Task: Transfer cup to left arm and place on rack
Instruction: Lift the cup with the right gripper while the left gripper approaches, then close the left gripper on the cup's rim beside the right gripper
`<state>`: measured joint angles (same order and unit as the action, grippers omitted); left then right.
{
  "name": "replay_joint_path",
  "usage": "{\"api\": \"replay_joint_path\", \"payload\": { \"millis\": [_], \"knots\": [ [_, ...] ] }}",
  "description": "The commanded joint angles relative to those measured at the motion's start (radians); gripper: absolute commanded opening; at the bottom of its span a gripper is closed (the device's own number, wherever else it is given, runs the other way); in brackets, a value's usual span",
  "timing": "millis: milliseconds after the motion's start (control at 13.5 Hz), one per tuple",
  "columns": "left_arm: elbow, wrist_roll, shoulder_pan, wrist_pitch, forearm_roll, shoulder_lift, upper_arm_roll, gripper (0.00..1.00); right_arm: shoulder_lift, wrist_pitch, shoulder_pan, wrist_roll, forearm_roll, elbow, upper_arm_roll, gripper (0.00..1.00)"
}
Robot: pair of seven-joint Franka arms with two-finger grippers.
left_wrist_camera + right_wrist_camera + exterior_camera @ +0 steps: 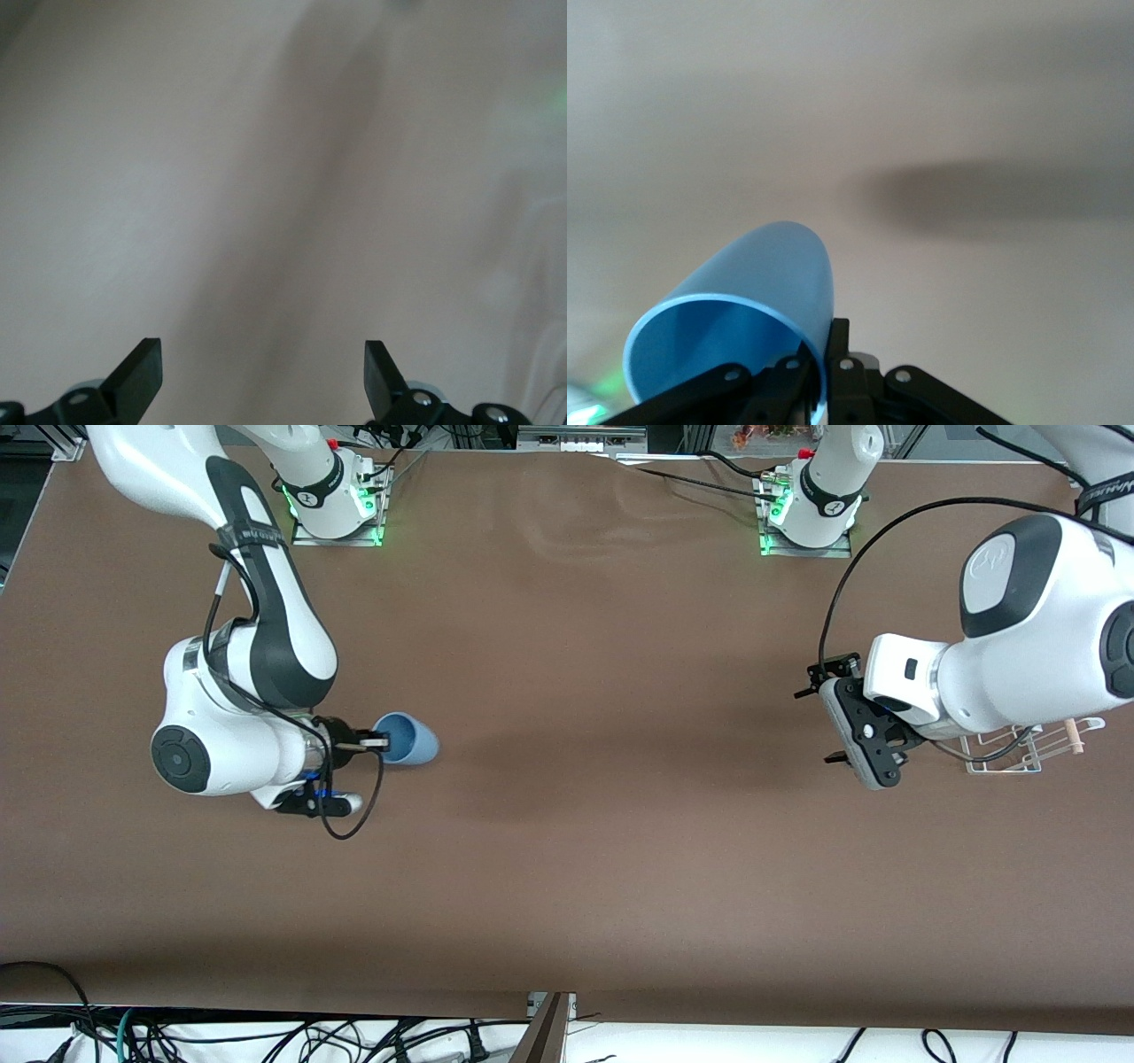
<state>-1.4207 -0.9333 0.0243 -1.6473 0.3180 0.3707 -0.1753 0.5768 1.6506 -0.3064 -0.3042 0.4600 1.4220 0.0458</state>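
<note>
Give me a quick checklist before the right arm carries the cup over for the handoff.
1. Right gripper shut on the cup rim: ok, one finger inside, one outside.
2. Cup clear of the table: ok; it is held on its side, tilted.
3. Left gripper open to receive: ok, fingers spread, nothing between them.
4. Left arm waiting near its end of the table: ok.
5. Rack free for placing: cannot tell, the left arm covers most of it.
6. Table between the grippers free of obstacles: ok.
</note>
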Motion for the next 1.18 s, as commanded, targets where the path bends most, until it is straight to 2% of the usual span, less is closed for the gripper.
{"api": "replay_joint_path", "payload": {
  "millis": [0,222,443,665,813,1108],
  "knots": [
    [-0.02,-0.111,-0.014,-0.026,0.073,0.008,-0.004,1.0,0.008,-0.031,-0.01,-0.242,0.21,-0.049,-0.064,0.0],
    [-0.062,-0.215,-0.018,-0.092,0.076,0.008,-0.033,1.0,0.041,0.01,-0.042,-0.552,0.346,-0.161,-0.148,0.0],
    [-0.08,-0.233,-0.02,-0.129,0.102,0.007,-0.076,1.0,0.048,0.06,-0.05,-0.72,0.452,-0.179,-0.222,0.0],
    [-0.084,-0.233,-0.02,-0.16,0.101,0.004,-0.14,1.0,0.048,0.168,-0.06,-0.855,0.506,-0.181,-0.305,0.0],
    [-0.084,-0.233,-0.018,-0.16,0.101,0.001,-0.17,1.0,0.049,0.218,-0.066,-0.962,0.546,-0.208,-0.328,0.0],
    [-0.11,-0.231,-0.018,-0.16,0.101,-0.036,-0.188,1.0,0.052,0.267,-0.099,-1.046,0.552,-0.224,-0.331,0.0]
  ]
}}
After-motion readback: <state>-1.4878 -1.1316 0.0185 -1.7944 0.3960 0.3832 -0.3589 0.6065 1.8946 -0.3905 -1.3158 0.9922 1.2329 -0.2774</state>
